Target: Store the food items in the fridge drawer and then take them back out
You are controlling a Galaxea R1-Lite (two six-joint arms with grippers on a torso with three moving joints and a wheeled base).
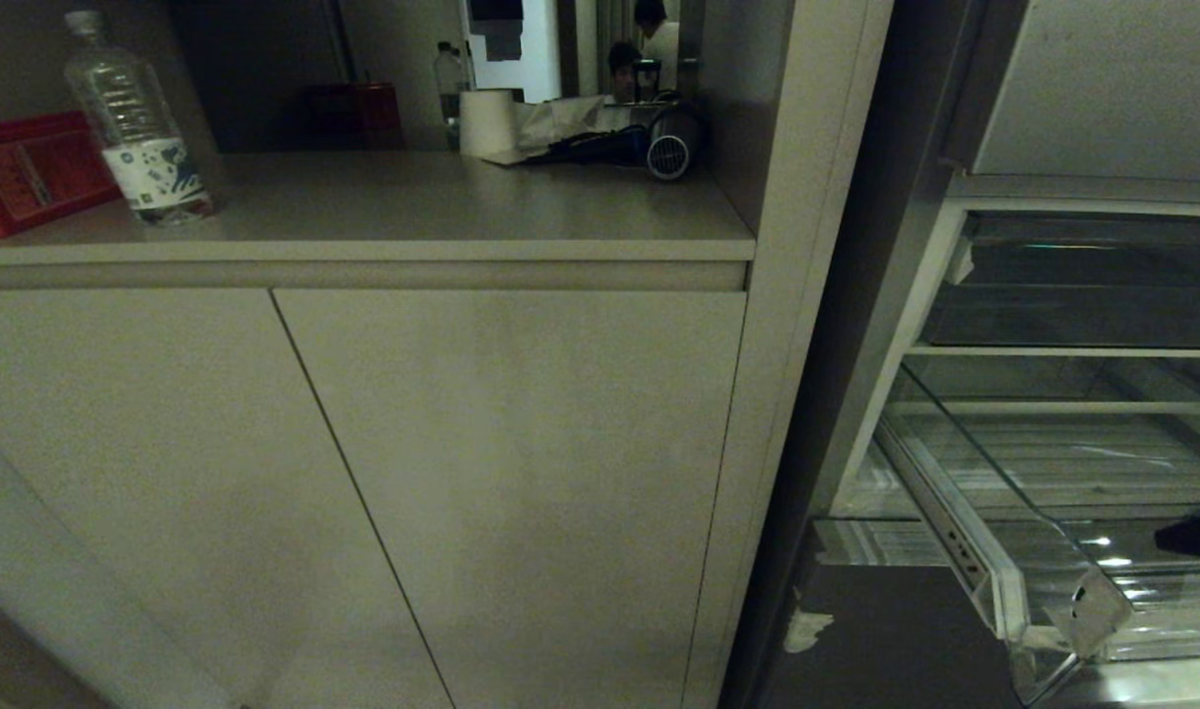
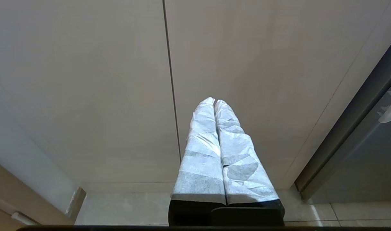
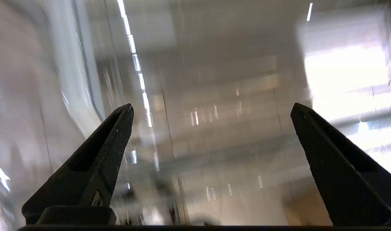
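— While the right gripper (image 3: pixel 211 109) hangs over the wide clear plastic fridge drawer with the ribbed floor (image 1: pixel 1052 473), how do its jaws stand?

— Spread wide, the two black pointed fingers (image 3: pixel 96 157) far apart with nothing between them. Only blurred clear plastic and streaks of reflected light fill the gap and the space beyond the tips.

— And the food, the dark green lump?

— I cannot find it in any view. In the head view a dark shape, which may be that gripper, juts in at the right edge above the drawer's floor, near the sloped front lip.

— Where is the drawer itself?

— Pulled out of the open fridge, its front corner with the metal slide rail (image 1: pixel 954 547) showing, below a shorter clear compartment (image 1: pixel 1082 305).

— The left gripper (image 2: pixel 214 102)?

— Its jaws are pressed together, fingers wrapped in crinkled white covering, pointing at the beige cabinet doors (image 1: pixel 363 473). Above the doors sits the counter (image 1: pixel 412 212), with a clear plastic water bottle (image 1: pixel 135 123) and a white paper roll (image 1: pixel 487 122).
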